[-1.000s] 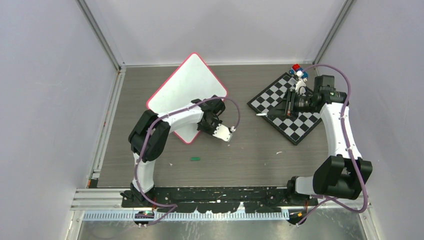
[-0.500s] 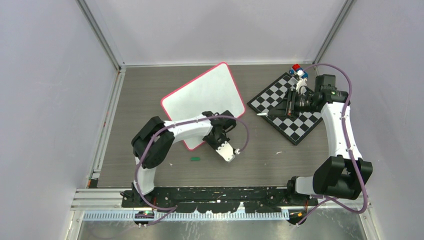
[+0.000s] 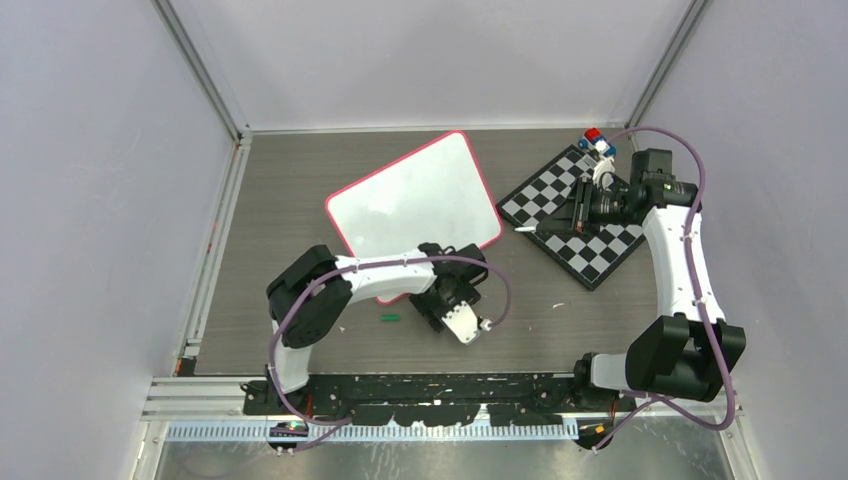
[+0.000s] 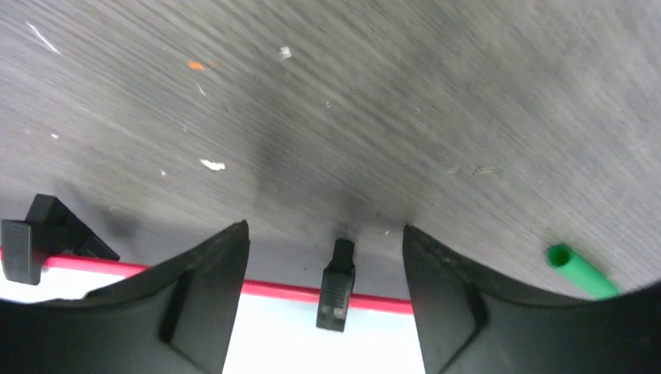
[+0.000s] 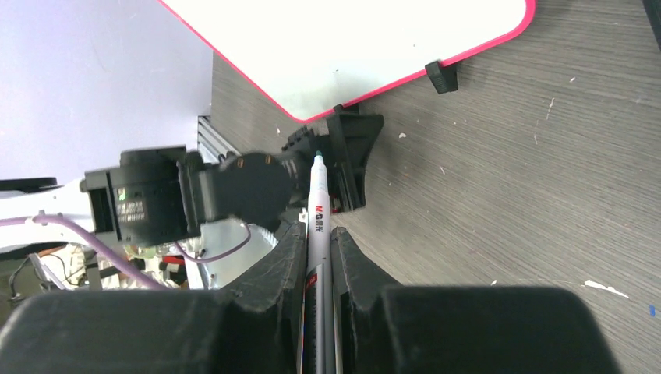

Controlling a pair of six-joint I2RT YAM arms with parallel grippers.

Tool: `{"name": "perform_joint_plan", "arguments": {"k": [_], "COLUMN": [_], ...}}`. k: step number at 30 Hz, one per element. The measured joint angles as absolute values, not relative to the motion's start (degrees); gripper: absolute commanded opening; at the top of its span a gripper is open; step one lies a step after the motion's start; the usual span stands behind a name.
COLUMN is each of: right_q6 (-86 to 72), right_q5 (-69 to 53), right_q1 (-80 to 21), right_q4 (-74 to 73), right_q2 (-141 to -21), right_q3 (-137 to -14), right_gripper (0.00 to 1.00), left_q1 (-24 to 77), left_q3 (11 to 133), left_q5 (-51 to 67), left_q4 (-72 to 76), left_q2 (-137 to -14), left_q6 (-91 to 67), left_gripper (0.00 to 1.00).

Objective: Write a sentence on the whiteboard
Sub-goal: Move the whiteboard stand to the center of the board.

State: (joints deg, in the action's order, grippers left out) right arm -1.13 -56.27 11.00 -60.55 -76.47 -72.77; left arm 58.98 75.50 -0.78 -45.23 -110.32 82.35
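Left claw (image 4: 323,231) is sitting wide open, fingers straddling the near rim of the whiteboard (image 3: 415,195) with a black clip (image 4: 335,284) between them, not pinching anything. Whiteboard is lying flat mid-desk, turned at an angle, surface looking blank; no sentence showing on it yet. Right claw (image 5: 318,234) is clamping an uncapped marker (image 5: 317,195), tip pointing out toward the board, and is hanging over the checkered board (image 3: 575,215), well apart from the whiteboard. Green cap (image 4: 581,270) is lying loose on the desk (image 3: 600,320) just beside the left claw. Risks: the board is only being straddled, not gripped, so it is likely sliding or spinning once the marker presses on it; the left arm is crossing the board's near corner and could be blocking the writing area; the marker tip could be dragging ink on the checkered board on the way over. No containers showing in any view.
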Motion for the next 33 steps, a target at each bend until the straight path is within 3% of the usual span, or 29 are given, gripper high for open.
{"name": "perform_joint_plan", "arguments": {"k": [2, 9, 17, 21, 26, 33], "right_q6": [-1.2, -2.8, -4.6, -5.4, -6.1, -6.0], "right_q5": [-56.0, -55.3, -53.6, -50.6, -45.9, -40.2], "right_q1": [11.0, 11.0, 9.5, 4.8, -4.3, -16.3], "right_q4": [-60.5, -58.4, -56.0, -54.0, -52.2, -47.5], "right_q2": [-76.1, -75.8, -77.6, -78.7, -81.8, -87.5], "right_q3": [-72.8, -73.2, -78.1, -79.7, -83.9, -91.6], "right_gripper": [0.0, 0.0, 0.0, 0.0, 0.0, 0.0], "left_q1": [61.2, 66.5, 62.9, 53.2, 30.8, 9.3], "left_q3": [75.6, 81.3, 86.5, 88.9, 91.6, 84.7], "left_q5": [-2.0, -0.5, 3.3, 9.4, 21.4, 35.6], "left_q4": [-45.0, -48.7, -50.8, -51.1, -51.0, -49.0], "left_q2": [-109.7, -104.2, -92.8, -87.2, -82.9, -77.1], "left_q6": [79.3, 64.4, 42.6, 30.2, 18.2, 8.4], "left_gripper": [0.99, 1.0, 1.0, 1.0, 1.0, 0.94]}}
